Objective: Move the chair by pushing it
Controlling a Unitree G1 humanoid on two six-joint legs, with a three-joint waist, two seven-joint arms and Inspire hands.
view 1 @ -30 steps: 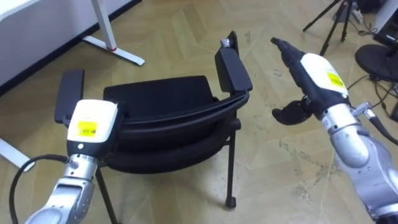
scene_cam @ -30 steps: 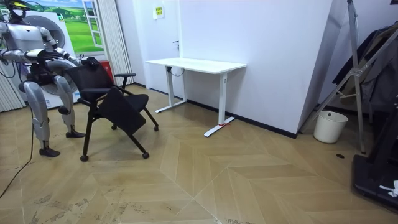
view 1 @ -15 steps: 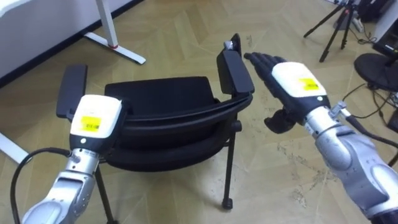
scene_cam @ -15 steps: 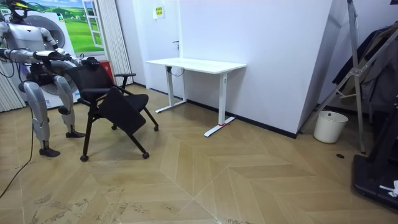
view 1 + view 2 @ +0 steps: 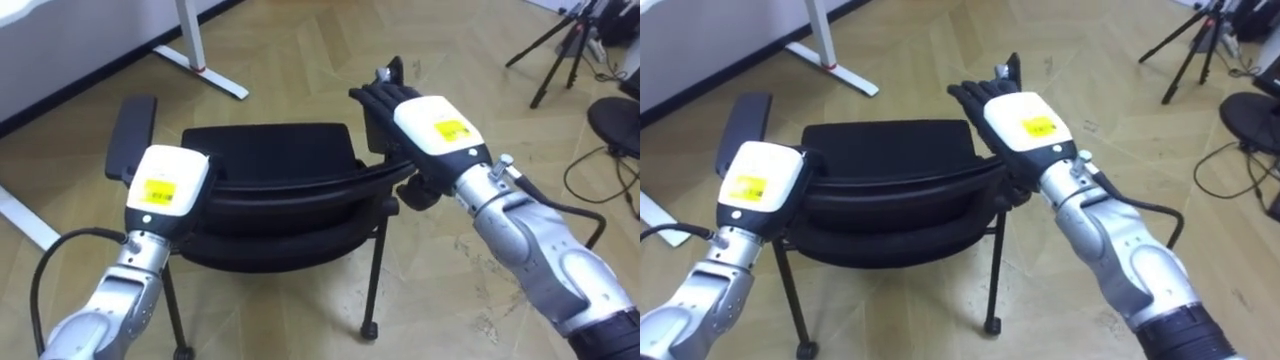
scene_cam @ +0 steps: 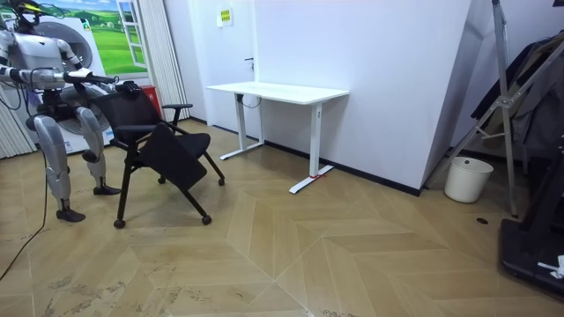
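Standing behind the chair [image 5: 262, 160], the robot brings both hands to the top of its backrest [image 5: 300, 195]. Its left hand [image 5: 165, 185] sits over the backrest's left end, just behind the left armrest [image 5: 132, 135]. The fingers there are hidden under the hand's own back, so it cannot be told whether they clasp the rail. Its right hand [image 5: 430, 125] lies over the chair's right end, with fingers [image 5: 375, 98] stretched straight and flat, released rather than clenched. The chair lies directly ahead of both hands. Its backrest runs left to right between them and its seat points away from the robot, so the push would likely go straight forward. The right hand reaches farther forward than the left. An uneven shove could swing the chair round on the wood floor [image 5: 300, 50]. Beyond the chair, a white table [image 6: 278, 90] stands by the wall, one foot [image 5: 215, 82] just past the chair's left side.
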